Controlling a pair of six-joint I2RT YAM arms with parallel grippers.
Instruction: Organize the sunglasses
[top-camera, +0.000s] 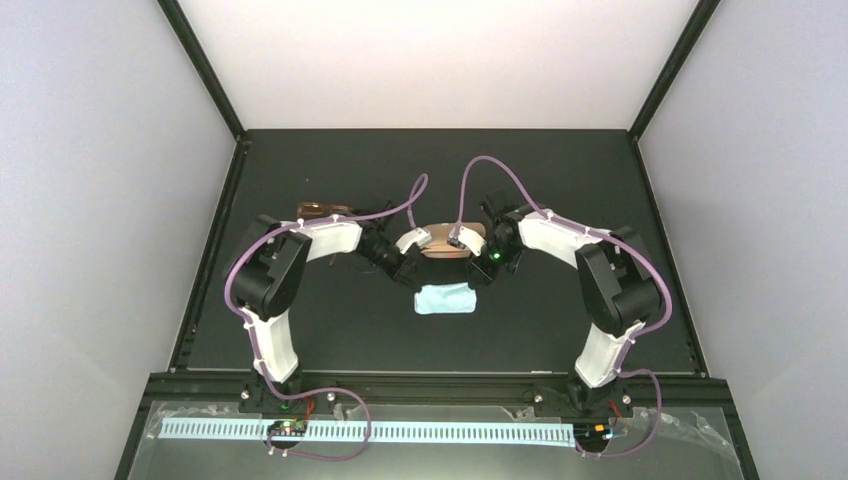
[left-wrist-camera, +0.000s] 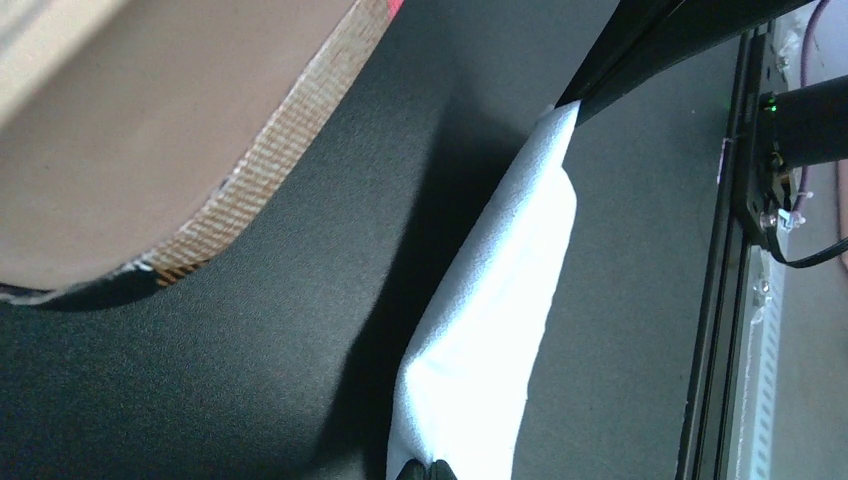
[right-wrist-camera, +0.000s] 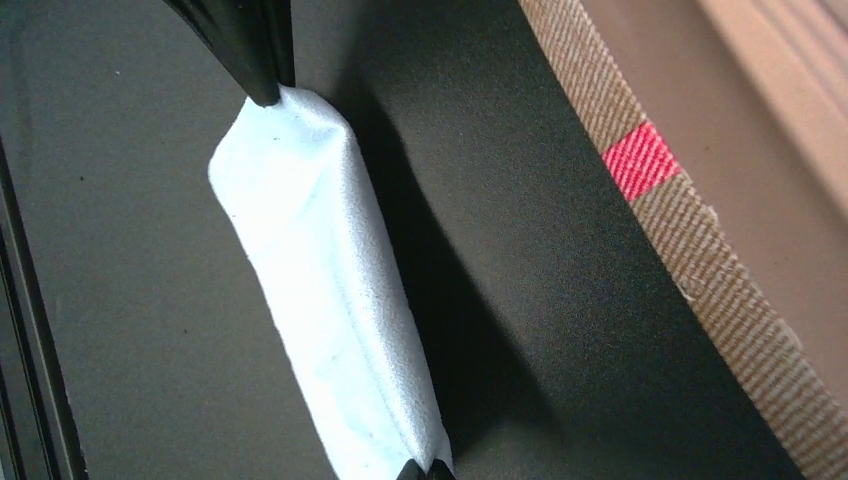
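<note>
Top external view shows the sunglasses (top-camera: 325, 210) half hidden behind the left arm (top-camera: 300, 250), on the counter (top-camera: 330, 320) left of the case (top-camera: 446, 252), which both wrists partly cover. Wrist views cut off all but the fingertips. There the left hand (left-wrist-camera: 421, 470) is pinched closed on one end of the cloth (left-wrist-camera: 490, 300), and the right hand (right-wrist-camera: 424, 470) is pinched closed on the opposite end.
</note>
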